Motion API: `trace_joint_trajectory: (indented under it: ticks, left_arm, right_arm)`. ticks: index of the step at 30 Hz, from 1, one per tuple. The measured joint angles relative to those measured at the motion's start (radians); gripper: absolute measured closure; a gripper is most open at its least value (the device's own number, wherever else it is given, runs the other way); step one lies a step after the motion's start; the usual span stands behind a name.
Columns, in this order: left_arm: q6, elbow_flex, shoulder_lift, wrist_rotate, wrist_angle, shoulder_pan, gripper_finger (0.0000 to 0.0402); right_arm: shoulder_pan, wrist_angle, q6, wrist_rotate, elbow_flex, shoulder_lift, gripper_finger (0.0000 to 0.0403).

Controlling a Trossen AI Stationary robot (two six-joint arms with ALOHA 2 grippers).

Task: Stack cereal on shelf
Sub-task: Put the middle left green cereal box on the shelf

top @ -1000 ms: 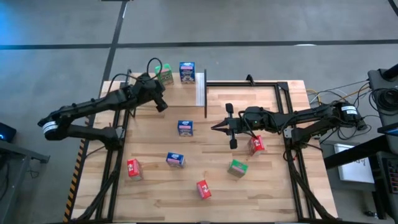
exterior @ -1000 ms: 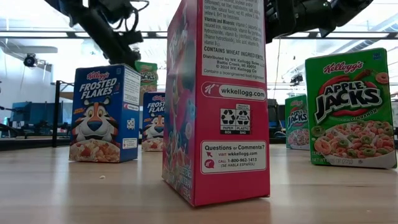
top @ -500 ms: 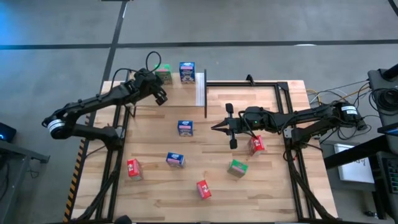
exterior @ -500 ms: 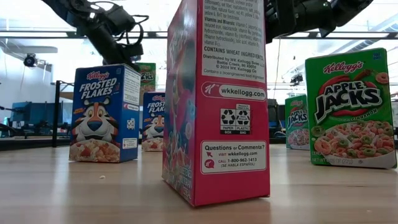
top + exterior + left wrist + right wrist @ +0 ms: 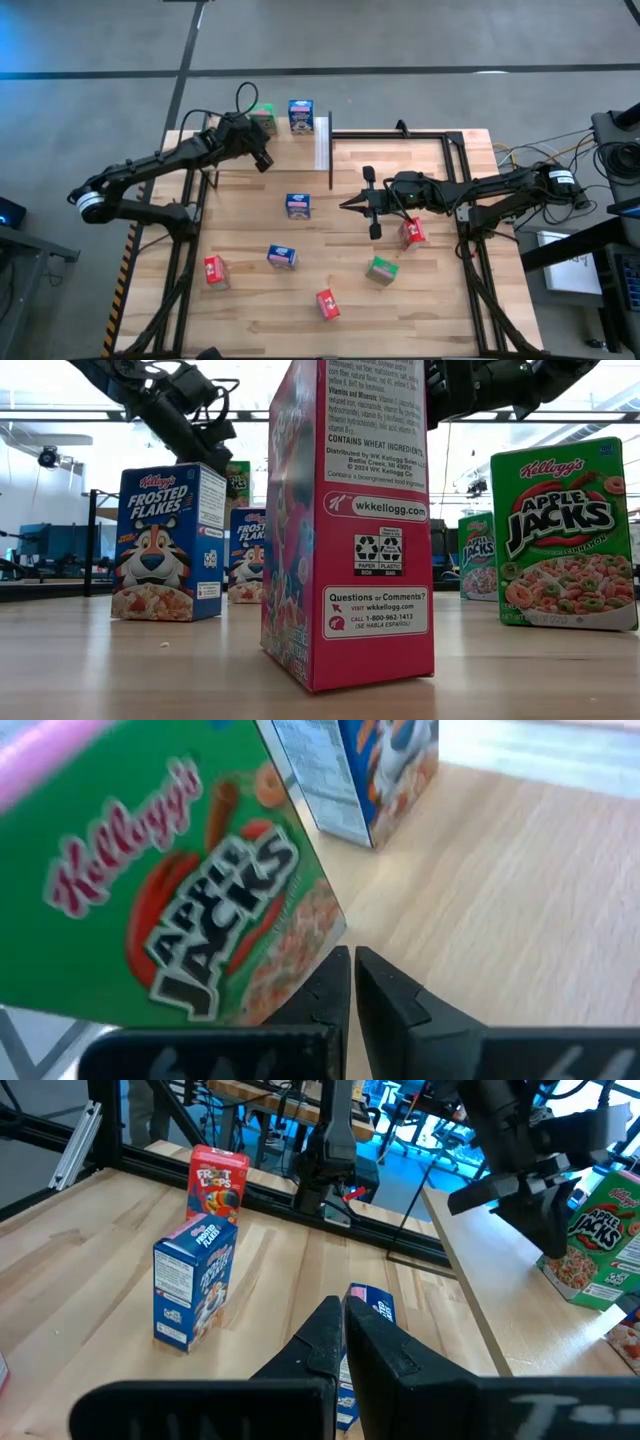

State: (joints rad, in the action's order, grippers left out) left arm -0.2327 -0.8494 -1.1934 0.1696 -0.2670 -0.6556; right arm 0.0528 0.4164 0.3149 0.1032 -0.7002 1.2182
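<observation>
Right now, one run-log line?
left gripper: shut, empty, by green box on shelf | right gripper: shut, empty, mid-table

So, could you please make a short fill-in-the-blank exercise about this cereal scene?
1. The left gripper hovers beside a ___ Apple Jacks box.
2. The right gripper has its fingers ___.
3. On the shelf, beside the green box, stands a ___ box.

Missing words: green; shut; blue
</observation>
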Motion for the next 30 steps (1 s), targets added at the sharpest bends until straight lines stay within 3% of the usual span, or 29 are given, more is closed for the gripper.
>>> trace_joint_trajectory:
  ticks: [14, 30]
  left_arm:
    - [0.008, -0.002, 0.034, 0.074, 0.024, -0.001, 0.04]
    - [0.004, 0.0, -0.075, 0.106, 0.096, -0.003, 0.04]
  right_arm:
    - [0.0, 0.002, 0.016, 0.0, 0.0, 0.0, 0.0394]
    - [0.0, 0.008, 0.018, 0.0, 0.0, 0.0, 0.0394]
